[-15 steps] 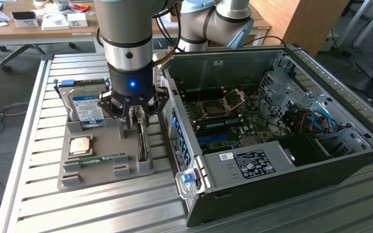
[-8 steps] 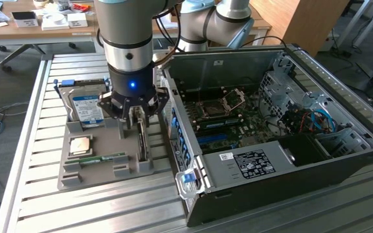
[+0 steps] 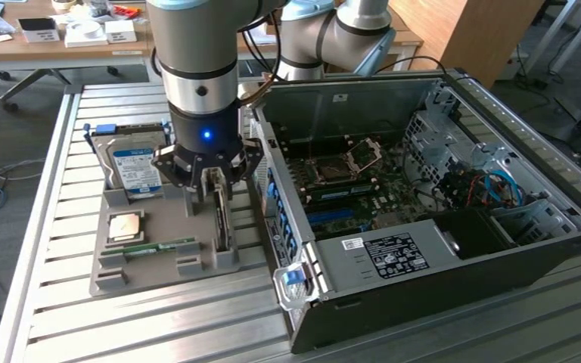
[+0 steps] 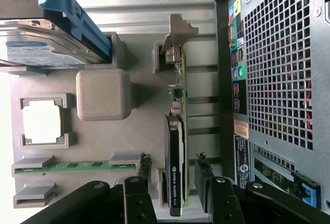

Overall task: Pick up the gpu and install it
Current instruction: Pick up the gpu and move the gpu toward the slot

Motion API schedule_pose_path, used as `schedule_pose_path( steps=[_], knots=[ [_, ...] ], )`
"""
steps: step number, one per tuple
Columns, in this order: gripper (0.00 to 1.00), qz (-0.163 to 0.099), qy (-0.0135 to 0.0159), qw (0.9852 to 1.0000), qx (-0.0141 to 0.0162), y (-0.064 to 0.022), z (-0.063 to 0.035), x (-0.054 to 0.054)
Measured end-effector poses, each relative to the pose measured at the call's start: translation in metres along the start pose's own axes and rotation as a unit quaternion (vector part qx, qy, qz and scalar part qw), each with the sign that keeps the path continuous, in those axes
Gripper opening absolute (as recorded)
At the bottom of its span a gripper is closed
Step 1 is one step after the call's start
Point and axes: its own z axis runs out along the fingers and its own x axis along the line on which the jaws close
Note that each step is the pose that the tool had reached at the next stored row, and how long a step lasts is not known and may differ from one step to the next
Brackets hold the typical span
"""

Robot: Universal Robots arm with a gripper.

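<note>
1. The gpu (image 4: pixel 181 105) is a thin green circuit card with a black round fan (image 4: pixel 175 172) on one face and a silver end bracket (image 4: pixel 178 33). It stands on edge in a slot of the grey moulded plastic tray (image 3: pixel 149 272), which lies on the ribbed aluminium bench (image 3: pixel 149 333).
2. The black gripper (image 3: pixel 212 193) hangs directly over the card. Its fingers (image 4: pixel 205 182) stand fairly wide, one beside each flat face, with a gap showing on both sides — nothing is held.
3. The card's long axis runs parallel to the side of the open black computer case (image 3: pixel 422 295), just beside the tray. The fingers straddle that axis squarely at the fan end — away from the bracket.
4. One face is bare board, the other a glossy fan shroud.
5. The silver hard drive (image 3: pixel 134 168) with its blue-white label and the narrow green memory stick (image 3: pixel 161 246) sit elsewhere in the tray.
</note>
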Motion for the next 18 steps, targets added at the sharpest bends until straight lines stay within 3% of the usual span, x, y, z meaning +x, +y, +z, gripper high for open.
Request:
schedule_pose_path(
  steps=[18],
  knots=[
    [0.47, 0.0, -0.0001, 1.0, -0.0001, -0.0002, 0.0121, -0.003]
  ],
)
